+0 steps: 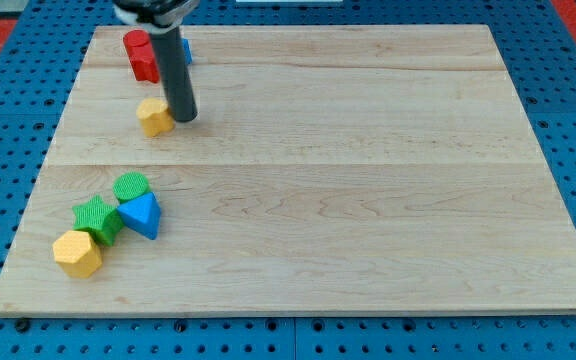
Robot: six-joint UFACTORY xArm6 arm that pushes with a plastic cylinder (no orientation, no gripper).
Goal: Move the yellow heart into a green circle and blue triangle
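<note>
A yellow heart [154, 116] lies at the upper left of the wooden board. My tip [184, 118] stands right beside it, touching its right side. A green circle [131, 186] and a blue triangle [142, 214] sit together at the lower left, well below the heart. The rod rises from the tip to the view's top edge.
A green star [96, 219] and a yellow hexagon [77, 253] lie next to the circle and triangle. Red blocks [142, 54] sit at the top left, with a blue block [186, 52] mostly hidden behind the rod. The board's left edge [43, 170] is close.
</note>
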